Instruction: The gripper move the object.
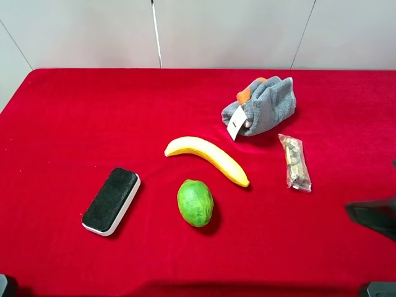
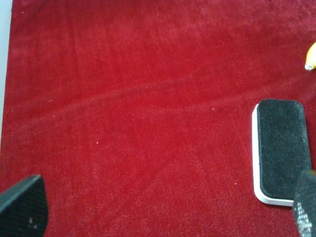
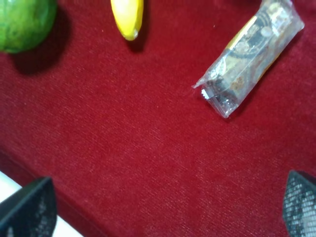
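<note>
The long yellow banana (image 1: 207, 159) lies on the red cloth near the middle of the table, curving from upper left to lower right. Only its tip shows in the right wrist view (image 3: 127, 17) and in the left wrist view (image 2: 311, 57). My right gripper (image 3: 165, 207) is open and empty, above bare cloth well short of the banana's tip. It enters the high view at the right edge (image 1: 373, 216). My left gripper (image 2: 163, 212) is open and empty at the front left, close to the eraser and far from the banana.
A round green fruit (image 1: 195, 203) lies just in front of the banana. A black-topped white eraser (image 1: 111, 200) lies to the front left. A grey cloth bundle (image 1: 260, 106) and a clear plastic packet (image 1: 295, 162) lie to the right of the banana.
</note>
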